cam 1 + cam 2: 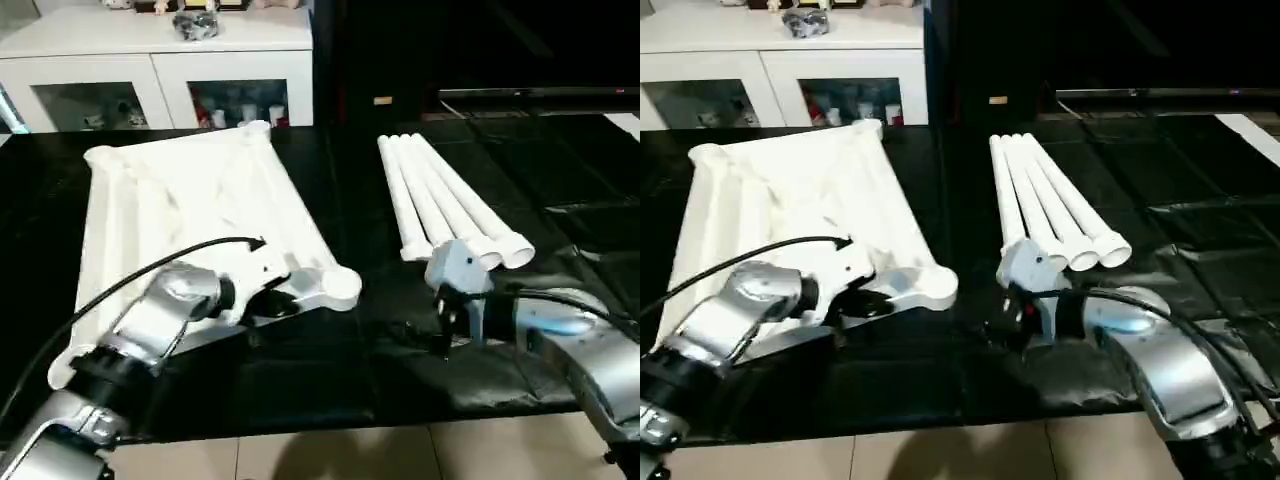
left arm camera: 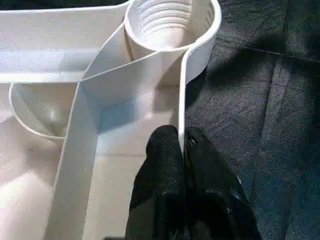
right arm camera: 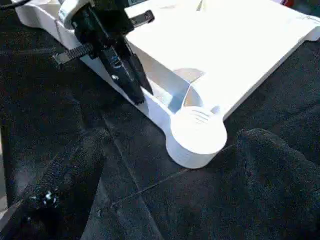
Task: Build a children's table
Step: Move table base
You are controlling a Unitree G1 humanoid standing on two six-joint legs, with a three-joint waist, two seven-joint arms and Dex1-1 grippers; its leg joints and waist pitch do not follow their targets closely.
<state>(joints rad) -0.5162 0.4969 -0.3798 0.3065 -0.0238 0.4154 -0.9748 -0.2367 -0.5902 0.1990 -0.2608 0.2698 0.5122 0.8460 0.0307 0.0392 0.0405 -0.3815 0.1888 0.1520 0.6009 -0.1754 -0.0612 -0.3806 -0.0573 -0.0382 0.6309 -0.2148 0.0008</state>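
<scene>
From the head cameras, the table top (image 1: 190,210) lay underside up on the black surface (image 1: 330,370), and the four legs (image 1: 440,200) lay side by side well to its right. The left gripper (image 1: 270,300) was at the top's near edge beside a corner socket (image 1: 338,287); the right gripper (image 1: 455,325) hovered just short of the legs' near ends. The left wrist view added what the head views could not: both black fingers (image 2: 165,165) were pinched shut on the thin upright rim wall (image 2: 182,100), with ridges visible inside the socket. That narrow hold looked risky; a pull or lift could let the smooth plastic slip or twist the top. The right wrist view showed the right gripper's fingers (image 3: 270,165) spread wide and empty; if it closed carelessly it might scatter the loose legs.
</scene>
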